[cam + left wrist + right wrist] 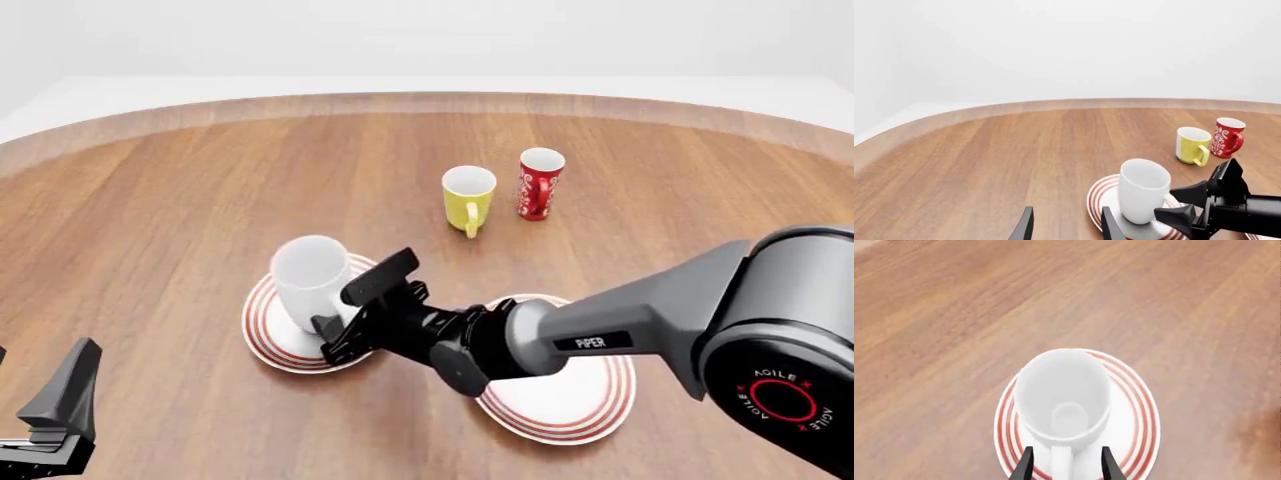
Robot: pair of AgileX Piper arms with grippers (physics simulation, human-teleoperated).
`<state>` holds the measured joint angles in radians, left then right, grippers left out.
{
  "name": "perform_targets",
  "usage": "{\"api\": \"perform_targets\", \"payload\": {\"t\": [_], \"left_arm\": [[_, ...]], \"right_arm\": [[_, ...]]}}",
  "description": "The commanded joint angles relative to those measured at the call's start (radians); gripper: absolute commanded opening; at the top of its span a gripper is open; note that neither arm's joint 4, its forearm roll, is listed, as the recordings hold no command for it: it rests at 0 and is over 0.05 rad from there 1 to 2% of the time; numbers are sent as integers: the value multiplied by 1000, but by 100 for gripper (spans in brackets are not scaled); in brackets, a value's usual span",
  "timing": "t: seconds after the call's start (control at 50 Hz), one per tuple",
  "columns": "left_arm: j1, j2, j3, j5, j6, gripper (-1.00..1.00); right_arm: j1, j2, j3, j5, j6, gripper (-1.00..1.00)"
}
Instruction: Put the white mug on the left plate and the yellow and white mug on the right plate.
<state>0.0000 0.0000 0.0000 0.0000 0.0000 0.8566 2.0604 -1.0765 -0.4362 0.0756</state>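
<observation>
A rectangular wooden table (160,200) with a pale rim is seen against a plain white background. In the front view the white mug (311,279) stands upright on the left plate (267,330), lower left of centre; its interior appears empty in the right wrist view, where the mug (1062,399) is seen from above sitting on the red-ringed plate (1137,410). The mug's handle is turned toward the right gripper (363,312), and in the right wrist view the handle is seen between the two fingertips (1026,463). The jaws are spread a little wider than the handle; whether they touch it cannot be told, so a firm hold is not shown. In the left wrist view the same gripper (1185,202) is seen just beside the mug (1142,190) on its plate (1099,197).

The right plate (587,400) lies at lower centre-right of the front view, just beside the left plate, and is largely covered by the right arm crossing over it; nothing is seen standing on its visible part.

The yellow and white mug (467,197) stands upright on the bare table at upper centre of the front view, well apart from both plates, its handle pointing toward the camera. A red cup (539,183) with white marks stands just beside it to the right.

The left gripper (47,425) is seen at the lower left corner of the front view, away from all objects; in the left wrist view its fingertips (1025,226) are parted, with nothing between them.
</observation>
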Motion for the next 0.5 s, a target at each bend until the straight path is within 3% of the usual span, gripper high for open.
{"api": "perform_targets", "payload": {"t": [0.02, 0.5], "left_arm": [[0, 0, 0, 0, 0, 100], [0, 0, 0, 0, 0, 100]], "right_arm": [[-3, -2, -1, 2, 4, 100], [-1, -129, 53, 12, -3, 100]]}}
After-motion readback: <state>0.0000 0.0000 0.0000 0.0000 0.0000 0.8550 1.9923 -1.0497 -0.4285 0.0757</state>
